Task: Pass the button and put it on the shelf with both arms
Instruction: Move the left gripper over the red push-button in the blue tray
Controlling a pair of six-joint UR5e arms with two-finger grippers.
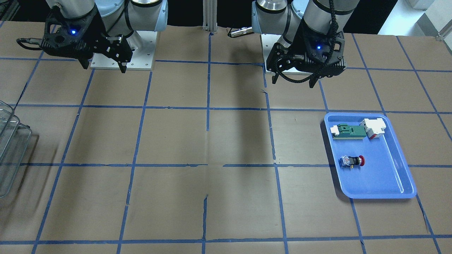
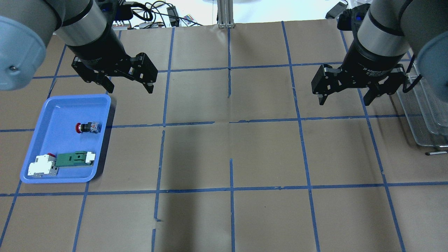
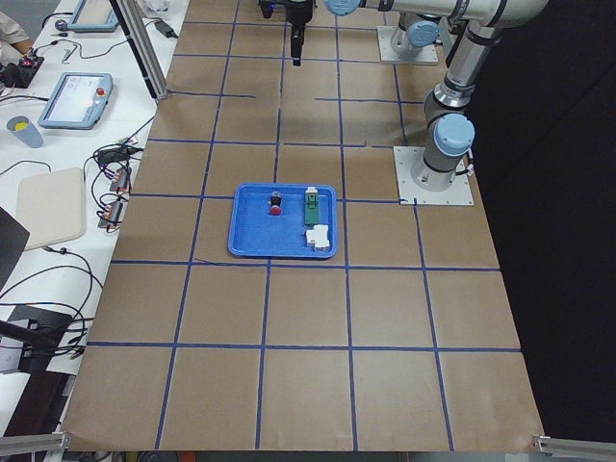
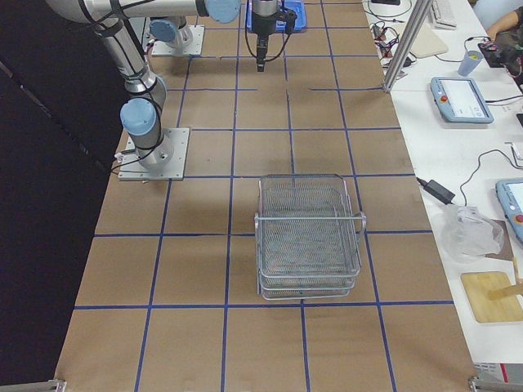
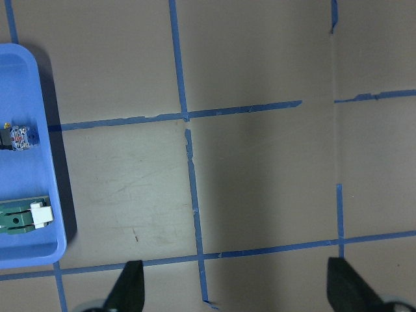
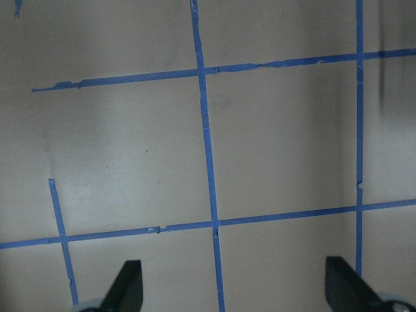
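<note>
Clearly we stood at the very start: our left gripper (image 2: 129,87) hung spread and empty. The button (image 2: 87,127) lay on its side in the blue tray (image 2: 59,112) near it, off its outer finger, with a green module (image 2: 71,159) and a white block (image 2: 42,167) beyond. Next, we judged, it needed to shift over the button, descend and close. Well apart, our right gripper (image 2: 344,99) hung spread and empty too, some way from the shelf (image 2: 425,115). We counted one button, one tray, one shelf, two grippers.
</note>
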